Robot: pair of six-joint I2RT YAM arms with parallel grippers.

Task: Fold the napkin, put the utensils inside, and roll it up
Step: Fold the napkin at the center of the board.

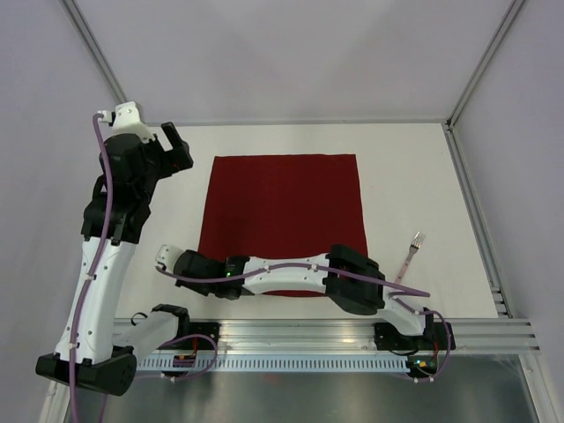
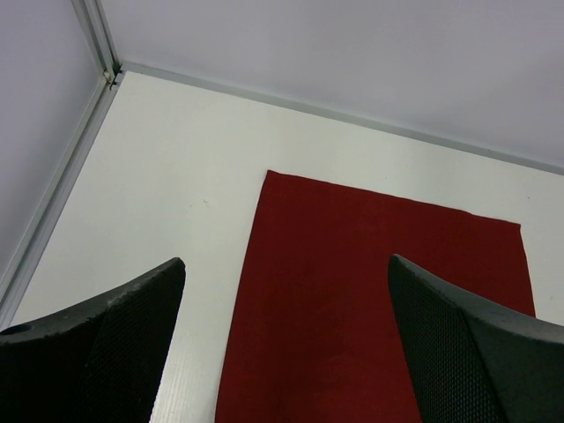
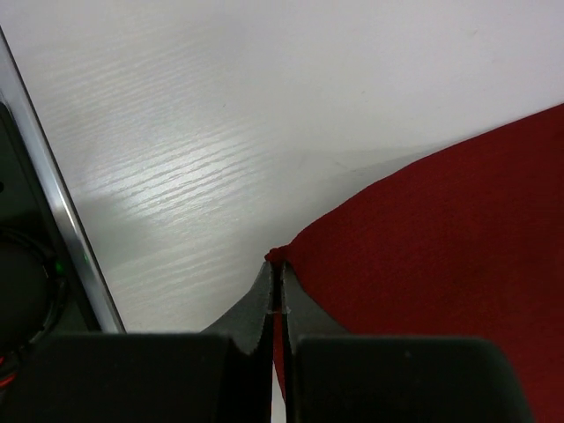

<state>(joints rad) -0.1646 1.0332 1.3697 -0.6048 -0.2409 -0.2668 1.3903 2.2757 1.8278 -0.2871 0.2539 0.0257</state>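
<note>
Napkin point(image 1: 282, 211) is spread on the worktop point(image 1: 397, 176), and the right fingers point(image 3: 300, 313) are pinched closed on its near-left corner. I'd guess the fold goes from there toward the far edge. Left fingers point(image 2: 123, 344) hang wide open over the far-left corner, holding nothing. Fork point(image 1: 410, 256) lies off to the right, clear of the cloth.

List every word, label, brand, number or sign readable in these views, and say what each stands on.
None can be read. The napkin is plain, and the fork, the table, the left arm and the right arm show no lettering.
</note>
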